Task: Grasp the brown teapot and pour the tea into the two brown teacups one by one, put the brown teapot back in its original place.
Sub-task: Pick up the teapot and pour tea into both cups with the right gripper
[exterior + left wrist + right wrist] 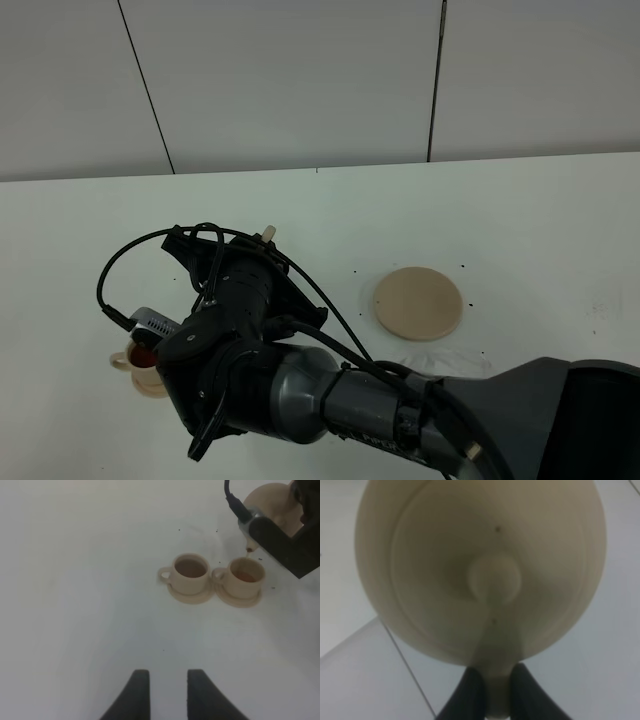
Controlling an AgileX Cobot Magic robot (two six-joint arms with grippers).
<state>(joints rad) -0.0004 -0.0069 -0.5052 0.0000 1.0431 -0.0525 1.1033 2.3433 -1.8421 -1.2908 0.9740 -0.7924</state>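
Right gripper is pinched tight on the loop handle of the brown teapot, one finger on either side of it, with the lid knob facing the wrist camera. That arm reaches well to the left of the wide saucer disc, which lies bare on the table. The pot hangs tilted out there, off its resting place, its spout just above the rim of the teacup being filled.

Both brown teacups also stand well left of the disc, side by side on their small saucers. The other teacup already holds brownish liquid and the one under the spout shows reddish tea, so I judge this the second pour, late in the task. Left gripper hovers with its fingers apart and empty, facing the cups from some way off (no part in the pour).

To do this well, hold the tilt shallow so the stream is thin and lands inside the cup, not on its rim. Watch the level, and tip the pot upright over the cup so the last drip falls in before travelling. The pot hangs from a narrow pinch and may swing, so move slowly to the disc and set it down flat and centred.
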